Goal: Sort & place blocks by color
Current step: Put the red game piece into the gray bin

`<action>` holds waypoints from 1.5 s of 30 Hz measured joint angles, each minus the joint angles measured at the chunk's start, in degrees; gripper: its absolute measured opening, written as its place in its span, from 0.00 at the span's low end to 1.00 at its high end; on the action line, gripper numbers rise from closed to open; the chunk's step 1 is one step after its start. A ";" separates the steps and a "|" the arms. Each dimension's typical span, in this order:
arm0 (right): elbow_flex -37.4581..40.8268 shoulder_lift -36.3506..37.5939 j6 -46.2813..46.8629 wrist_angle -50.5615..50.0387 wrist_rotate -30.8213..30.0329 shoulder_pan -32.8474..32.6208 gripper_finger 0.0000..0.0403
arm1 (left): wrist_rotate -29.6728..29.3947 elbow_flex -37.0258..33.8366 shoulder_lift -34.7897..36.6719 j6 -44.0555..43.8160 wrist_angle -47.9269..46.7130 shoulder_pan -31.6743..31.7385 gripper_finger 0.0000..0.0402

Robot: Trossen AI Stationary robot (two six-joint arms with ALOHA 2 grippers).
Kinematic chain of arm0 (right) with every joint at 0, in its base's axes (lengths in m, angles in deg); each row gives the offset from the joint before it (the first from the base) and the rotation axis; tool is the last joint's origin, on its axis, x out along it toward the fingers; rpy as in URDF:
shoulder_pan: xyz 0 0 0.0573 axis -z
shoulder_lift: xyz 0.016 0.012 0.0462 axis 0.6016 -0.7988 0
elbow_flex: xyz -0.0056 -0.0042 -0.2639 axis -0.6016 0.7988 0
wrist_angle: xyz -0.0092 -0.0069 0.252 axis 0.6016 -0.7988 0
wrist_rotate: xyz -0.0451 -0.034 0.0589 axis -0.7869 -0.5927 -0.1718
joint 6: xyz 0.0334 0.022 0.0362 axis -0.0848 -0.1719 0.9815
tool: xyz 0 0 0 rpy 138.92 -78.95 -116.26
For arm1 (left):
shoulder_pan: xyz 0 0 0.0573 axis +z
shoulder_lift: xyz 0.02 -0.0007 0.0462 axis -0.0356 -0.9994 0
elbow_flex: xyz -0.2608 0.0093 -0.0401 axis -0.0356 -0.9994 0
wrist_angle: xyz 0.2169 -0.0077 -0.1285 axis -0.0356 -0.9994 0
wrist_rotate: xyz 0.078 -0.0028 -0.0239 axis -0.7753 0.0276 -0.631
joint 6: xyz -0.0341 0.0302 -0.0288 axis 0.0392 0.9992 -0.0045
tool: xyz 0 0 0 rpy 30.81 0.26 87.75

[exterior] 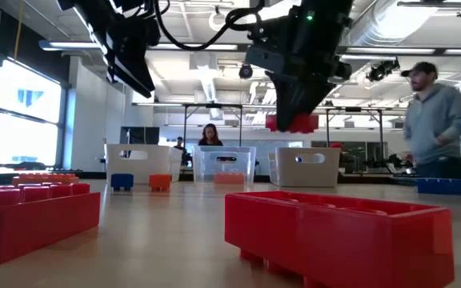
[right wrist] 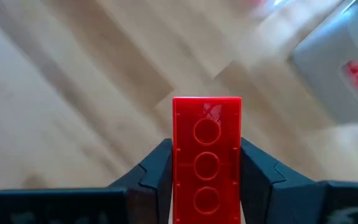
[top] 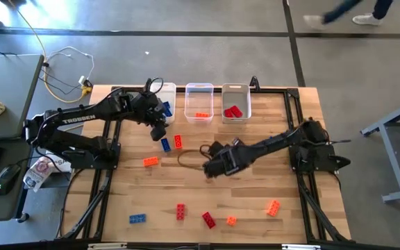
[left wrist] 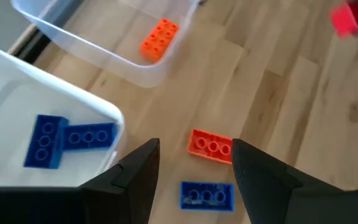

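- Done so far: of the three rectangular plastic bins, the left bin [top: 164,104] holds two blue studded plastic bricks [left wrist: 67,138], the middle bin [top: 199,103] one orange brick [top: 201,114], and the right bin [top: 235,103] red bricks [top: 232,111].
- In hand: the right gripper [right wrist: 207,186] is clamped on a red studded brick [right wrist: 206,155], lifted above the table [top: 255,187] in front of the middle bin.
- The left gripper [left wrist: 194,168], fingers spread and empty, hovers just in front of the left bin, over a blue brick [left wrist: 206,195] and an orange brick [left wrist: 211,145].
- Left: roughly eight loose bricks remain on the table, most well in front of the bins, so perhaps a third is done.
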 joint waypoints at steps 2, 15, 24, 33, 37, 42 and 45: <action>0.00 0.99 -2.85 -0.15 -0.67 1.74 0.27 | 0.00 0.00 0.00 -0.04 -0.12 -1.17 0.46; -0.02 7.11 -20.81 -1.98 -3.60 16.12 0.27 | -1.35 0.00 0.00 -4.55 -2.53 -9.83 0.46; -0.02 7.76 -29.65 -2.63 -5.89 26.79 0.27 | -5.69 0.00 0.00 -11.16 -7.31 -15.51 0.46; -0.02 7.64 -34.25 -1.92 -3.09 38.23 0.27 | -7.54 0.00 0.00 -16.40 -9.18 -19.96 0.46; -0.02 7.33 -36.55 -0.43 2.12 42.37 0.27 | -8.56 0.00 0.00 -17.29 -9.19 -21.36 0.46; -0.02 5.66 -38.70 0.36 8.35 45.88 0.27 | -8.57 0.00 0.00 -17.42 -9.20 -22.40 0.46; -0.02 4.28 -39.55 1.20 11.89 46.87 0.27 | -8.52 0.00 0.00 -17.44 -9.20 -23.02 0.46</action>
